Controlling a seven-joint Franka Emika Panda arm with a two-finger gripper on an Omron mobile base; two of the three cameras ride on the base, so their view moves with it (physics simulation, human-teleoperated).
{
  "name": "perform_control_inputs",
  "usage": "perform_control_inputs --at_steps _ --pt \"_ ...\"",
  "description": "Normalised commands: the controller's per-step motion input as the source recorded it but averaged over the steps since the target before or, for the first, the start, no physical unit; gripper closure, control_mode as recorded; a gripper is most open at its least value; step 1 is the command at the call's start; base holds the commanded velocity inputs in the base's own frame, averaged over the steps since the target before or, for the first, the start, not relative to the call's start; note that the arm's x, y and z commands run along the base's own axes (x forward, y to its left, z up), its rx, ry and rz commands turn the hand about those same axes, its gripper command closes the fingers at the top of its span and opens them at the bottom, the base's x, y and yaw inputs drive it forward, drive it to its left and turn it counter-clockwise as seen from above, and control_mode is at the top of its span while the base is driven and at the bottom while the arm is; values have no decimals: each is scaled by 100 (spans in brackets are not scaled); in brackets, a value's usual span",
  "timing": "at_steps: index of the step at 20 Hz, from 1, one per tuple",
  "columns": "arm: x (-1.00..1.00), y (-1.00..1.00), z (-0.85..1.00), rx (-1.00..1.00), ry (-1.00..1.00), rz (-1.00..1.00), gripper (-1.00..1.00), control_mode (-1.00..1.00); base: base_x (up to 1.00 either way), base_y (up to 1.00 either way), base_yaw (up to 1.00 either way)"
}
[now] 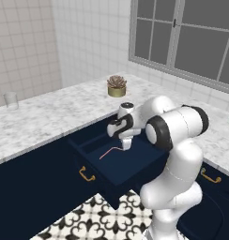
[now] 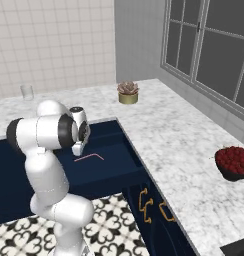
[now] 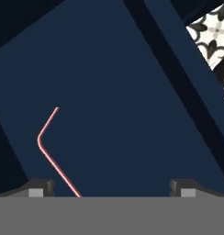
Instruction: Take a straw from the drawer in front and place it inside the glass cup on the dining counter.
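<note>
The navy drawer [image 1: 109, 180] stands pulled out, its brass handle [image 1: 87, 175] on the front. On its floor lies the thin pink straw [image 1: 110, 151], bent near one end. My gripper [image 1: 127, 144] hangs open inside the drawer, just beside the straw's end. In the hand view the straw [image 3: 47, 147] runs down past the left fingertip [image 3: 40, 187], off-centre of the gripper [image 3: 111, 188], and nothing sits between the fingers. The clear glass cup [image 1: 11, 100] stands far left on the marble dining counter [image 1: 46, 117]. From the right base view the straw [image 2: 89, 157] lies right of the gripper [image 2: 78, 147].
A tan pot with a succulent [image 1: 117, 86] stands at the counter's back corner. A dark bowl of red fruit [image 2: 235, 161] sits on the right counter stretch. Brass-handled cabinet fronts [image 2: 154, 207] are below it. Patterned floor tiles [image 1: 95, 220] lie under the drawer.
</note>
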Motion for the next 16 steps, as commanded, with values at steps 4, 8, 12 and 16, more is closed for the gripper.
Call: perform_control_inputs --at_steps 4,8,12,16 --pt "55 0 -24 0 0 -50 -100 -100 0 0 0" --pt "53 0 -32 0 0 -43 -100 -100 0 0 0" --pt "53 0 -36 0 0 -40 -100 -100 0 0 0" --pt "24 2 -23 0 0 -32 -100 -100 0 0 0"
